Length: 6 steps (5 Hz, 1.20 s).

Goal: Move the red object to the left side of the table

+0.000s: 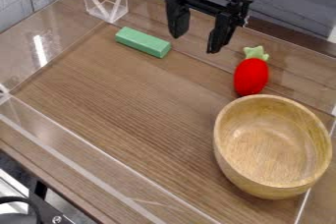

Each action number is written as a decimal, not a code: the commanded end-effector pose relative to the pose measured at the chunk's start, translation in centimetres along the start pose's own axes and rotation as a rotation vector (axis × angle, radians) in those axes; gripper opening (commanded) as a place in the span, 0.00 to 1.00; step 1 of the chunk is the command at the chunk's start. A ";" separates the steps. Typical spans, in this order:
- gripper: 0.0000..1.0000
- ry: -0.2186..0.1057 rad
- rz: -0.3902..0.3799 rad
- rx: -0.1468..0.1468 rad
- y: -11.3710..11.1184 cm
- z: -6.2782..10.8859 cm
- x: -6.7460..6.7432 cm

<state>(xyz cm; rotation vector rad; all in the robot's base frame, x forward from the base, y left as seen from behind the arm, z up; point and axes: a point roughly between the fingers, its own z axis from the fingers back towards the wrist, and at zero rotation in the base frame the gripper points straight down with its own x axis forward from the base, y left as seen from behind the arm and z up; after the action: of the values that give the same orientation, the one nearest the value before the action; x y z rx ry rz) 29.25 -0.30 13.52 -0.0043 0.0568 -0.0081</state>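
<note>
One camera view shows the arm reaching in from the top, its dark end effector (199,33) hanging over the far part of the worktop (125,105). Its two fingers are spread, one on either side of a gap, with nothing pinched between them. Just to the right of the end effector in the view, and slightly nearer the camera, lies the red object (251,77), a strawberry-shaped toy whose green leafy top (254,54) points away from the camera. Below that toy, nearer the camera and to the right of the end effector, sits a round wooden bowl (270,146), its open side up. On the other side of the end effector, to its left in the view, a green rectangular block (143,41) lies at a slant on the wood grain. Farther left and a little higher than that block, a clear angular piece (105,5) stands near the far edge. At the lower left corner, well apart from the end effector, are dark cables and a black round part (20,208), cut off by the frame.
</note>
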 end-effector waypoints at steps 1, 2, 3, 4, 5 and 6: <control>1.00 0.013 -0.007 -0.005 -0.9 -0.9 0.9; 1.00 -0.001 0.011 -0.011 -3.4 -1.4 2.1; 1.00 -0.017 0.019 -0.012 -5.9 -1.9 3.6; 1.00 -0.020 0.057 -0.011 -6.9 -2.4 4.4; 0.00 -0.027 0.003 -0.005 -6.7 -2.7 5.5; 0.00 -0.028 -0.057 0.002 -6.7 -3.4 6.6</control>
<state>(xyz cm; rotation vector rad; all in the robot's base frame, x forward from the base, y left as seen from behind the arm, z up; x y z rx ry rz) 34.74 -7.10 7.82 0.0038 0.0958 -0.0651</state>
